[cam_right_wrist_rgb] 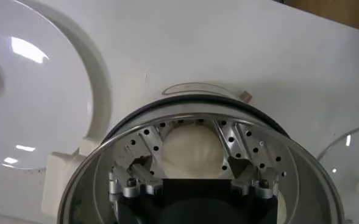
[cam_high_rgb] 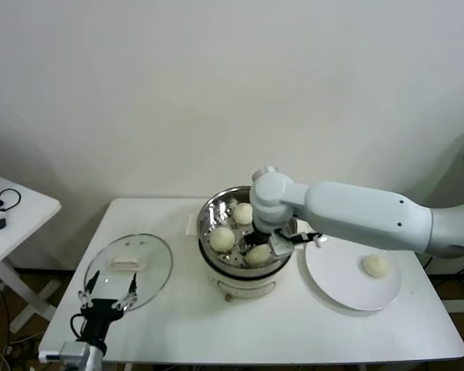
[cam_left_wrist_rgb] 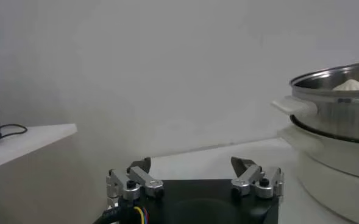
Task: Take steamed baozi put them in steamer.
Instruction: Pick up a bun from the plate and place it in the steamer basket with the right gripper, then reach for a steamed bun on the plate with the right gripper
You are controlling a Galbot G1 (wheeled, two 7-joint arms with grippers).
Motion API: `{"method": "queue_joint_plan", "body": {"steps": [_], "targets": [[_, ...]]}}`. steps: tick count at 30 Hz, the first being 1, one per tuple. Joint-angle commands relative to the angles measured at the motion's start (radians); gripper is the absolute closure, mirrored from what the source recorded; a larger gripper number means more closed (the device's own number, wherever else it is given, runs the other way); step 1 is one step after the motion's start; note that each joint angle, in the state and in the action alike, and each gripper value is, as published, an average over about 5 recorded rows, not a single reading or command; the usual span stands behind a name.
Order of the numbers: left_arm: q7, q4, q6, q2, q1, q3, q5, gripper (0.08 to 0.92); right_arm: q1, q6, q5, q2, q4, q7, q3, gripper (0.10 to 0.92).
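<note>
The steamer [cam_high_rgb: 213,209], a shiny perforated steel basket on a cream pot base, stands mid-table. Three baozi lie in it: one at the back [cam_high_rgb: 243,213], one on the left [cam_high_rgb: 222,239], one at the front [cam_high_rgb: 257,255]. My right gripper [cam_high_rgb: 269,243] reaches down into the basket. In the right wrist view it [cam_right_wrist_rgb: 191,160] is open, with the front baozi [cam_right_wrist_rgb: 190,149] between its fingers and a small gap on each side. A fourth baozi [cam_high_rgb: 375,266] lies on the white plate [cam_high_rgb: 336,274]. My left gripper [cam_high_rgb: 108,290] is open and idle at the table's front left.
A round glass lid [cam_high_rgb: 131,267] lies flat left of the steamer, under my left gripper [cam_left_wrist_rgb: 190,163]. The left wrist view shows the steamer's side [cam_left_wrist_rgb: 337,112]. A small side table [cam_high_rgb: 15,212] with cables stands far left. The wall is behind.
</note>
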Motion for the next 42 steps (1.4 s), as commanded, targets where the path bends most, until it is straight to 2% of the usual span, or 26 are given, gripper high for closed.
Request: {"method": "queue_joint_plan", "body": {"steps": [1, 4, 7, 10, 13, 16, 22, 28, 35, 42], "targets": [[0.006, 0.004, -0.018, 0.008, -0.01, 0.007, -0.029, 0.177, 0.063, -0.001, 0.073, -0.015, 0.009, -0.035, 0.044, 0.203], [0.007, 0.005, -0.023, 0.013, -0.018, 0.013, -0.039, 0.177, 0.137, -0.05, 0.154, -0.037, 0.001, -0.051, 0.038, 0.202], [0.012, 0.013, -0.038, 0.018, -0.035, 0.023, -0.062, 0.177, 0.207, -0.209, 0.264, -0.073, -0.04, -0.043, 0.004, 0.203], [0.014, 0.019, -0.049, 0.023, -0.051, 0.037, -0.076, 0.177, 0.26, -0.411, 0.462, -0.133, -0.093, -0.028, -0.047, 0.203], [0.016, 0.017, -0.049, 0.029, -0.059, 0.051, -0.078, 0.177, 0.334, -0.593, 0.741, -0.23, -0.114, -0.016, -0.147, 0.203], [0.017, 0.02, -0.046, 0.032, -0.078, 0.07, -0.073, 0.177, 0.375, -0.692, 0.895, -0.336, -0.122, -0.001, -0.219, 0.203], [0.015, 0.023, -0.037, 0.035, -0.11, 0.108, -0.062, 0.177, 0.332, -0.725, 0.871, -0.528, -0.173, 0.004, -0.201, 0.203], [0.01, 0.024, -0.028, 0.033, -0.119, 0.13, -0.038, 0.177, 0.229, -0.714, 0.754, -0.627, -0.248, 0.0, -0.15, 0.203], [0.008, 0.005, -0.023, 0.028, -0.098, 0.122, -0.021, 0.177, -0.025, -0.698, 0.621, -0.658, -0.371, -0.019, 0.035, 0.203], [0.01, -0.014, -0.028, 0.024, -0.074, 0.106, -0.02, 0.177, -0.321, -0.68, 0.451, -0.614, -0.465, -0.017, 0.279, 0.203]]}}
